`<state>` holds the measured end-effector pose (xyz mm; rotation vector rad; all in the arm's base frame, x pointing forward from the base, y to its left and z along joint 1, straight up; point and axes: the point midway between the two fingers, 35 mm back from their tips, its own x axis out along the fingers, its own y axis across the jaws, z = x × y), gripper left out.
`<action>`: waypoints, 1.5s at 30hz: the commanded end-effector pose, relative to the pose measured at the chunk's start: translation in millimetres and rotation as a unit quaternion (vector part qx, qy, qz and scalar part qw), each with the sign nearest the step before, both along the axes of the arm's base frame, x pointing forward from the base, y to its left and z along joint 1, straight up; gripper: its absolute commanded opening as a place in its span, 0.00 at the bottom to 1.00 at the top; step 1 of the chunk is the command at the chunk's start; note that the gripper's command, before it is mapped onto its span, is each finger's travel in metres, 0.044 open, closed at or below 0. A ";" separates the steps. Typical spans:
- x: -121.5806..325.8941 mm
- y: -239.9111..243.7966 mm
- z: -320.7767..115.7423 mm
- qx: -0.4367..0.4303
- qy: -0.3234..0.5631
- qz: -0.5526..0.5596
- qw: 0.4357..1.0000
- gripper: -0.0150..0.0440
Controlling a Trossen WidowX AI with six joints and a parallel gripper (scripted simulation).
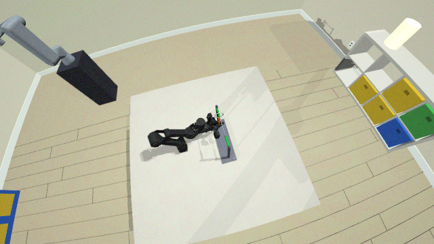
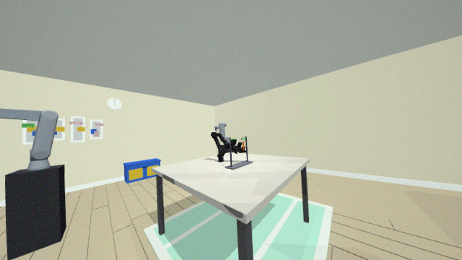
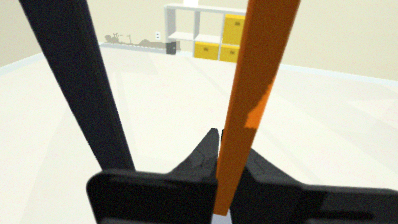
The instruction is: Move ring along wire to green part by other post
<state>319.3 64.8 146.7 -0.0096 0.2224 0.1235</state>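
Note:
The orange handle [image 1: 219, 120] [image 2: 243, 146] [image 3: 255, 65] stands upright in my gripper [image 1: 219, 123] [image 2: 244, 151] [image 3: 218, 134], which is shut on it. The thin pale ring [image 2: 243, 139] is above the handle, at the green part [image 1: 218, 110] by the far post [image 2: 247, 149] [image 3: 75, 75]. The ring appears to be around the wire there; exact clearance is too small to tell. The other green part [image 1: 226, 140] [image 2: 234, 139] is by the near post [image 1: 228, 152] [image 2: 230, 153]. The wrist view shows neither ring nor wire.
The posts stand on a grey base plate [image 1: 224, 156] on the white table [image 1: 176, 196] [image 2: 202, 180]. In the wrist view the far post rises left of the handle. A second grey arm on a black pedestal [image 1: 86, 78] [image 2: 34, 213] stands away from the table.

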 end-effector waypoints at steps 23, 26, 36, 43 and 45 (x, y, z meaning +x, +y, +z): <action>-4.6 2.6 -15.6 0.003 0.018 -0.001 1.000 0.00; -4.6 2.6 -15.6 0.003 0.018 -0.001 1.000 0.00; -4.6 2.6 -15.6 0.003 0.018 -0.001 1.000 0.00; -4.3 3.2 -14.7 0.001 0.017 0.001 1.000 0.13; -4.3 3.2 -14.7 0.001 0.017 0.001 1.000 0.22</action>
